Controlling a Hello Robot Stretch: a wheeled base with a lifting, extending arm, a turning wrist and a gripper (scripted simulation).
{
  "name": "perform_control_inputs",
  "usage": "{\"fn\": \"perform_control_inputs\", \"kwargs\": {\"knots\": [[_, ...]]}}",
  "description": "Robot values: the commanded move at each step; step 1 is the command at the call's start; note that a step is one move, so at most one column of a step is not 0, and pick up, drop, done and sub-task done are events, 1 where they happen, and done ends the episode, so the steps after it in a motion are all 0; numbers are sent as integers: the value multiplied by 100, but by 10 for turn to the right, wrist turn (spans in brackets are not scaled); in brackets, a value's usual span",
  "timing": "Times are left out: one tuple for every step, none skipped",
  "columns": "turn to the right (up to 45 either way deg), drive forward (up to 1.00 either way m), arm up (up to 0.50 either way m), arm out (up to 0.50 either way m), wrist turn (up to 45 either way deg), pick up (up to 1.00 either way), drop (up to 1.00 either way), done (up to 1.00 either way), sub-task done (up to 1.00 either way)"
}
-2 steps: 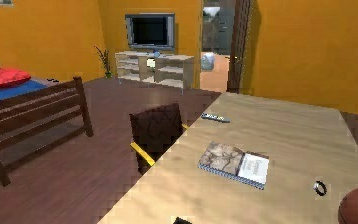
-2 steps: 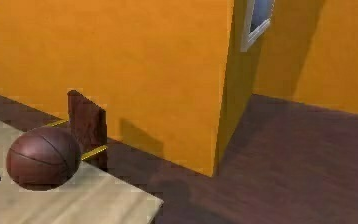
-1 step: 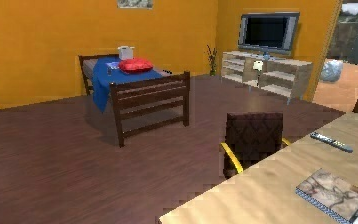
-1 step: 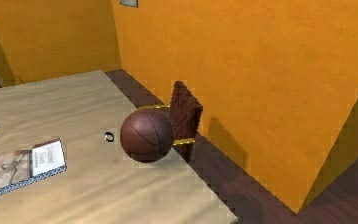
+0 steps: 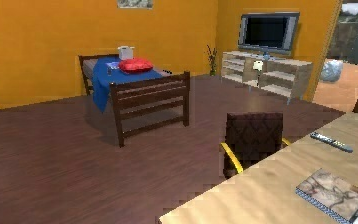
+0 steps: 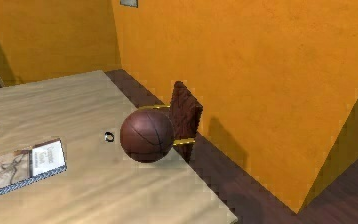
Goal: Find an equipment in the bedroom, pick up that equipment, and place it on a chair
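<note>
I see the basketball [image 6: 147, 135] on the wooden table [image 6: 87, 195], near its edge and just in front of a dark-backed chair [image 6: 187, 108] with yellow arms. A small dark ring [image 6: 108, 137] lies just beside the ball, and a book [image 6: 22, 165] lies farther along. Ahead, a remote [image 5: 331, 141] lies on the tabletop; beyond stand a bed [image 5: 137, 92] and a television [image 5: 268, 32]. I cannot tell how the jaws stand.

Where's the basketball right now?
Arm side view, centre: the basketball is at the wooden table's right edge, in front of the brown chair by the orange wall.
</note>
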Motion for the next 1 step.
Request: {"fn": "perform_control_inputs", "kwargs": {"knots": [[0,0,38,0,0,0,0,0,0]]}}
